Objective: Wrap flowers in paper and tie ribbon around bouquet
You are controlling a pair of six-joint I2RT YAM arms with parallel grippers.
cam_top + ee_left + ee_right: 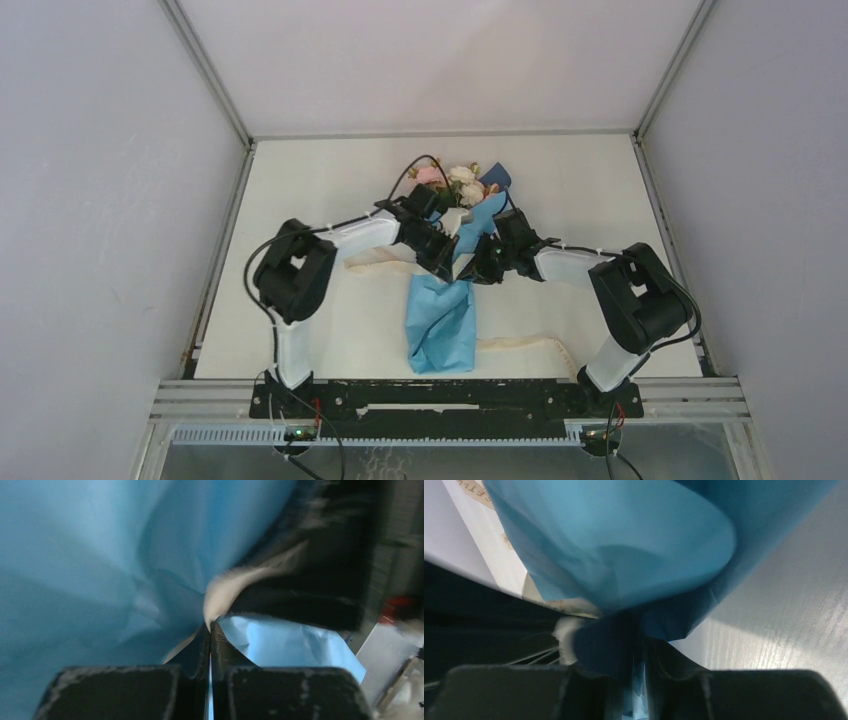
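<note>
The bouquet (pixel 441 322) lies at the centre of the desk (pixel 320 180), flowers (pixel 455 181) toward the top of the frame. The left claw (pixel 210 628) is pinched together on the cream ribbon (pixel 222 592). The right claw (pixel 474 268) has a dark fold of paper (pixel 614 650) between its 2 fingers; gripped or not, I cannot tell.

We see the paper (pixel 440 320) as thin and matt, softly creased, with a faint sheen where it curves. The ribbon (pixel 520 345) looks like soft, limp cloth in matt cream. The left fingers (pixel 120 690) are dull black, plastic or rubber, we cannot tell which, with whitish scuffing along their edges. The table (pixel 774 630) is white and matt with a fine brushed grain. The left arm (pixel 295 275) has smooth black and white plastic shells. The frame rails (pixel 205 70) look like bare metal.
</note>
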